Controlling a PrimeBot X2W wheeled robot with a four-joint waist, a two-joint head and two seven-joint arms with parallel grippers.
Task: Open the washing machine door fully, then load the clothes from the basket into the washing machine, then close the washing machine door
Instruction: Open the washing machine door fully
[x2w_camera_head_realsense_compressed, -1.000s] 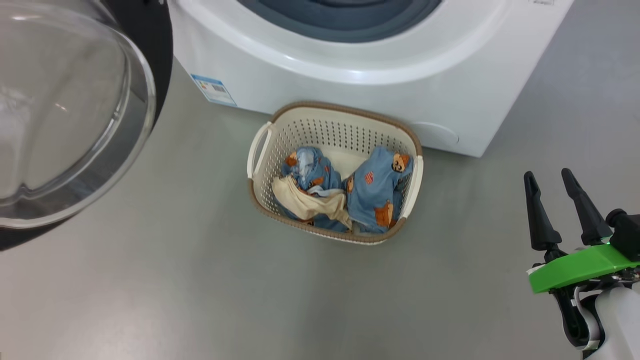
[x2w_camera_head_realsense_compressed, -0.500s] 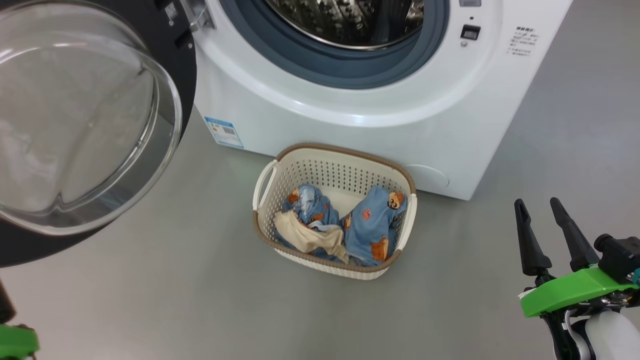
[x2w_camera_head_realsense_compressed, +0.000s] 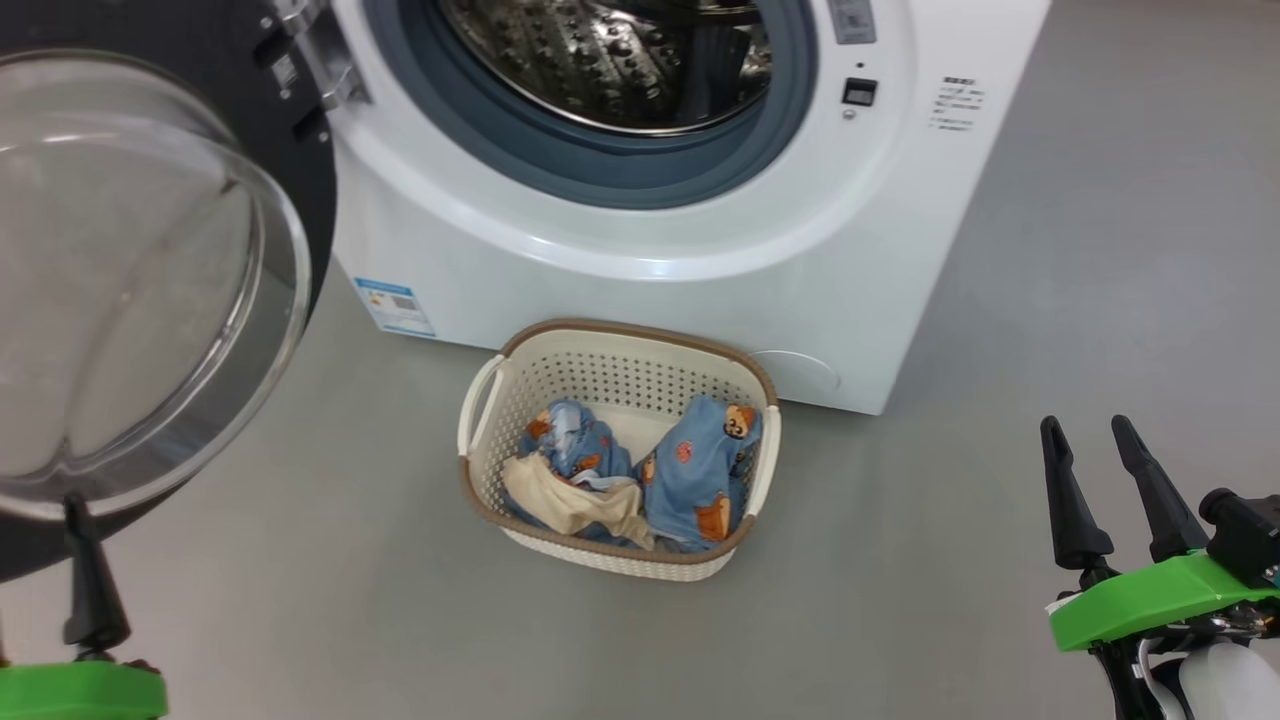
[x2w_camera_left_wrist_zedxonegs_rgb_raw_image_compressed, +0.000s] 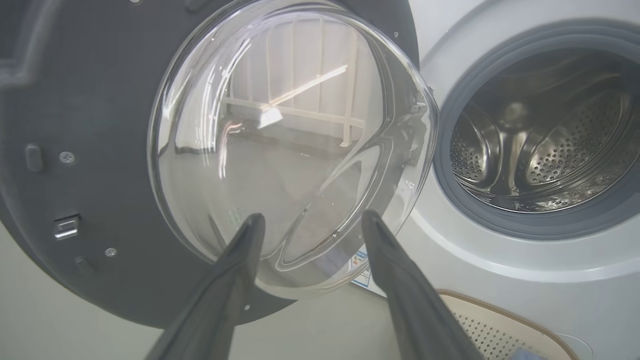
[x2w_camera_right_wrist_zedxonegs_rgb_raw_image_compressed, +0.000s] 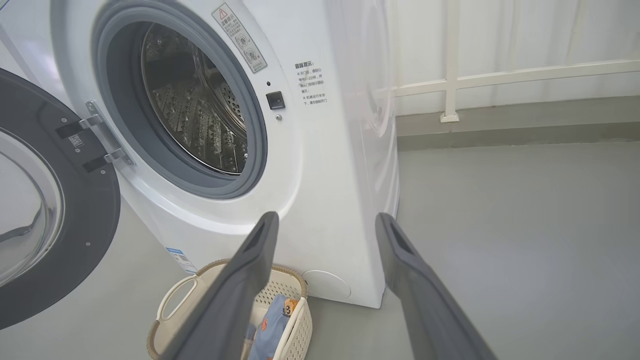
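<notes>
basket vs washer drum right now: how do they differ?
1. The small cream perforated plastic basket holds blue bear-print and cream-beige clothes; the steel drum of the white front-loading washing machine shows no clothes.
2. The basket is rectangular and opens upward on the grey floor; the drum is round and opens forward, inside a grey rubber ring.
Shared: both have perforated walls.

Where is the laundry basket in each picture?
Head view: the basket sits low in the middle, on the floor in front of the washing machine.
Left wrist view: a corner of the basket peeks in at the bottom right.
Right wrist view: the basket stands at the bottom, left of middle.
Shared landmark: the blue label on the machine's front, up and left of the basket.
</notes>
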